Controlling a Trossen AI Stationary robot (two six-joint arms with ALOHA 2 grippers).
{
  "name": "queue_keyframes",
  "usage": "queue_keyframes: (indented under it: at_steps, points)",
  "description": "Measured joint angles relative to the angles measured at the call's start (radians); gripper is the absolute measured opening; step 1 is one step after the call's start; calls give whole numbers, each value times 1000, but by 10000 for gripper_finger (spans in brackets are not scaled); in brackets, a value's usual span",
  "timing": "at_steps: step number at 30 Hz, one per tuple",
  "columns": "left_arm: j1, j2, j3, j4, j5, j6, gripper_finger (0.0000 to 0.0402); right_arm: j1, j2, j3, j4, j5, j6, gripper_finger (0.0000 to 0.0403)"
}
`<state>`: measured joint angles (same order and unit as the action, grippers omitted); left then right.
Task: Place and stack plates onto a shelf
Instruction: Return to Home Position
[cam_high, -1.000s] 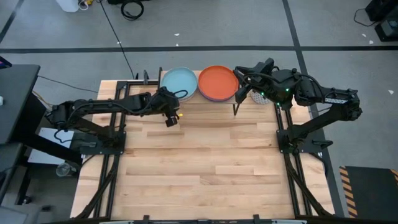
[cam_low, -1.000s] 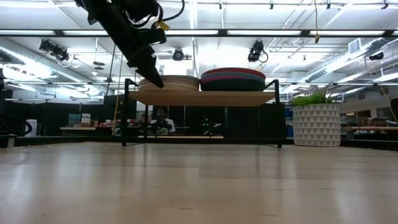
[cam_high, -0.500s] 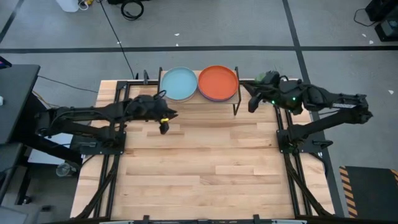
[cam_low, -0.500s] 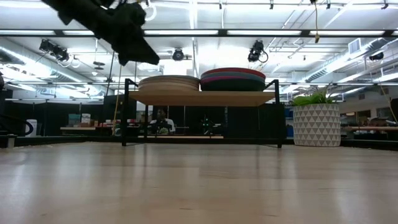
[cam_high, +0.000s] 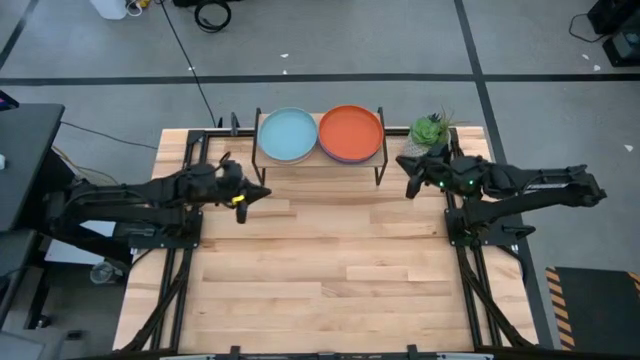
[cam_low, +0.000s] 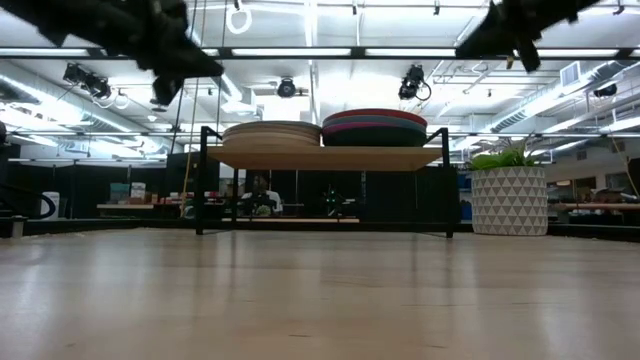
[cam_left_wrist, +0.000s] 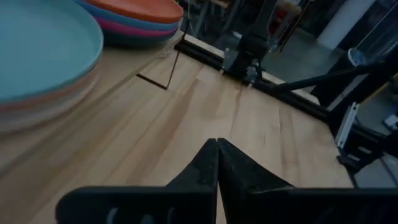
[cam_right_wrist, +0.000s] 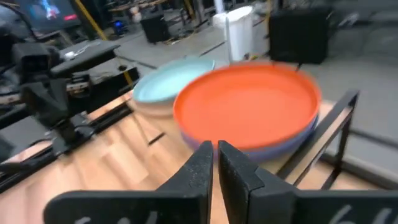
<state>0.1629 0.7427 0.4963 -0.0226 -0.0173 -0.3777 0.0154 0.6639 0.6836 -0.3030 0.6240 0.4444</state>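
**Tool state**
1. Left tool (cam_high: 258, 193): my fingers are pressed together at the tips and grip nothing. It hangs above the slatted light-wood table (cam_high: 320, 260). The small light-wood shelf on thin black metal legs (cam_low: 325, 157) lies ahead of it and off to one side.
2. Right tool (cam_high: 405, 166): my fingers are drawn together with only a thin slit between them and grip nothing. It hangs just off the shelf's end and points at the round matte orange plate (cam_high: 350, 132).

**Plates**
- The orange plate tops the stack nearer my right tool.
- A round matte light blue plate (cam_high: 288, 135) tops the stack nearer my left tool.
- Both stacks rest side by side on the shelf.

**Hidden or unclear**
- From above, each top plate covers nearly everything under it and most of the shelf board.
- The left wrist view shows blue and pink rims under the orange plate and pale rims under the light blue plate. I cannot count either stack.
- In the low view, the upper edge cuts off both arms.

**Surroundings**
- The shelf's black leg frame (cam_right_wrist: 326, 130) is the part nearest my right tool.
- A green plant in a white patterned pot (cam_high: 430, 130) stands just beyond my right tool.
- A person (cam_low: 258, 195) shows dimly beneath the shelf board, in the room behind.
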Motion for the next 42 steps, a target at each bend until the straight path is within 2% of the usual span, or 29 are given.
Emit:
queue_keyframes:
  at_steps: [8, 14, 22, 30, 38, 40, 42]
  points:
    - [0, -154, -223, 161, -7, -177, 9, 0, -124, -258, 151, -209, 122, 10]
    - [0, -236, -372, 318, -39, -299, 9, 4, -213, -424, 252, -238, 251, 10]
    - [0, -295, -424, 326, -97, -325, 10, 5, -327, -549, 263, -264, 337, 8]
    - [0, -301, -470, 332, -100, -409, 4, 5, -401, -644, 266, -277, 421, 11]
    - [-1, -300, -488, 364, -89, -425, 5, 4, -402, -645, 272, -264, 418, 12]
    - [-1, -298, -488, 356, -98, -419, 11, 2, -403, -645, 273, -255, 381, 16]
    - [-1, -299, -488, 311, -91, -339, 20, 2, -402, -645, 272, -271, 262, 20]
